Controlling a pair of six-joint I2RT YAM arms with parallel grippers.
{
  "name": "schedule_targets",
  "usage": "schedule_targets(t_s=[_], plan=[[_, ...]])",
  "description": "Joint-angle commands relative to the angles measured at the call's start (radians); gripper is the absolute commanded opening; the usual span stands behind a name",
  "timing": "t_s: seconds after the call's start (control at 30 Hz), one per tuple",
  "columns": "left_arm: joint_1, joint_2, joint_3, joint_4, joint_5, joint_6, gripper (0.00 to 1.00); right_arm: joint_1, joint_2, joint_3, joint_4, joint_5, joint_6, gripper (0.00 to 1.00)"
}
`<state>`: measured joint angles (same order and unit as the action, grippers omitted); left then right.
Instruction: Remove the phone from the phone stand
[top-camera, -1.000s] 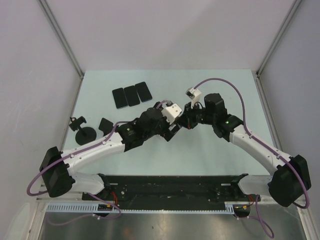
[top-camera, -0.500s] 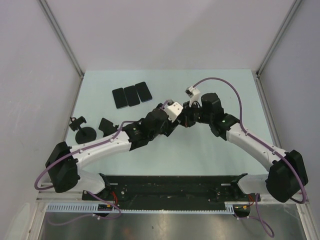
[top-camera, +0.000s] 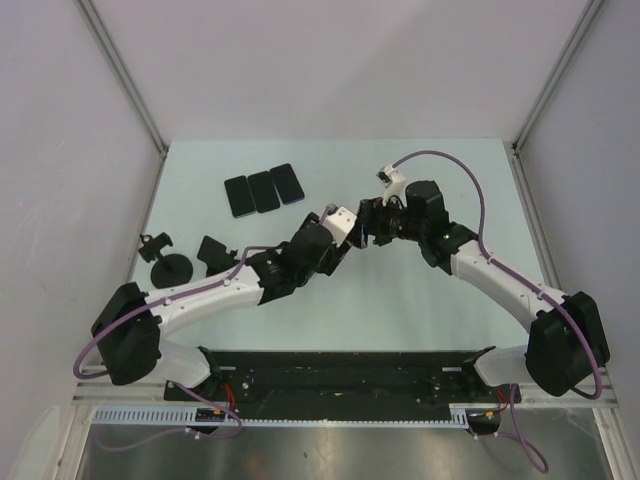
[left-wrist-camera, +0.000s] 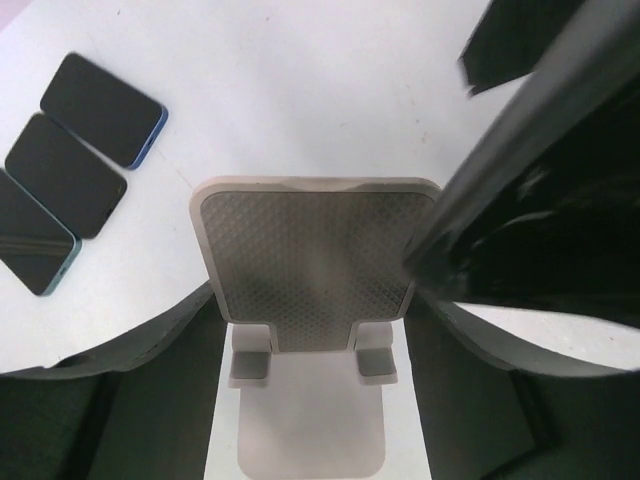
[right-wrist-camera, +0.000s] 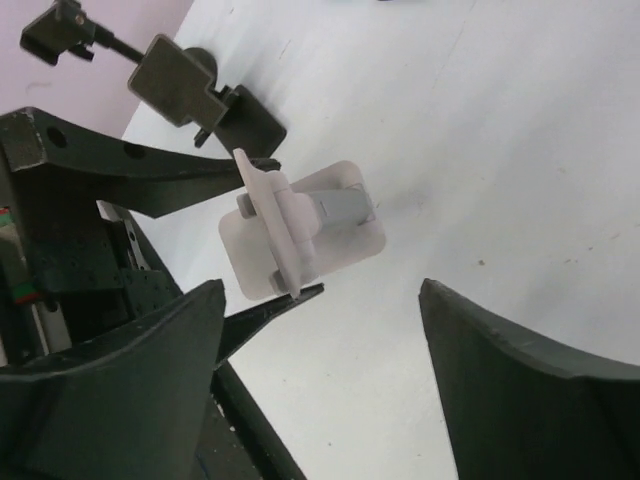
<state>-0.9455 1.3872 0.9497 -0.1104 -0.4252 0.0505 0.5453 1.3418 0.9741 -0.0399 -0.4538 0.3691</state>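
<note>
While left gripper (left-wrist-camera: 312, 300) clasps phone stand (right-wrist-camera: 300, 235) | right gripper (right-wrist-camera: 322, 295) spread wide | three phones (top-camera: 264, 190) close together

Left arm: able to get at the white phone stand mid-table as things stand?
Probably yes: the left claw straddles the phone stand, nothing between them. The right claw sits close by, open.

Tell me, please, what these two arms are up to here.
The left tool straddles an empty grey phone stand mid-table; whether it actually grips it is unclear. The right tool hovers close by, open and holding nothing. Three phones lie flat at the back left.
</note>
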Motion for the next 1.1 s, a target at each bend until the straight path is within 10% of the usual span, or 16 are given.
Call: schedule_targets(t_s=[0.0, 0.67, 1.07], plan=[[0.04, -0.011, -0.06, 0.051, -0.087, -0.112, 0.04, -0.018, -0.015, 0.043, 0.068, -0.049, 0.036, 0.9], [0.313, -0.096, -0.362, 0.032, -0.161, -0.48, 0.17, -0.111, -0.036, 0.043, -0.064, 0.049, -0.056, 1.0], [0.315, -0.255, -0.453, 0.031, -0.123, -0.52, 0.66, -0.113, -0.029, 0.043, -0.048, 0.056, -0.058, 1.0]])
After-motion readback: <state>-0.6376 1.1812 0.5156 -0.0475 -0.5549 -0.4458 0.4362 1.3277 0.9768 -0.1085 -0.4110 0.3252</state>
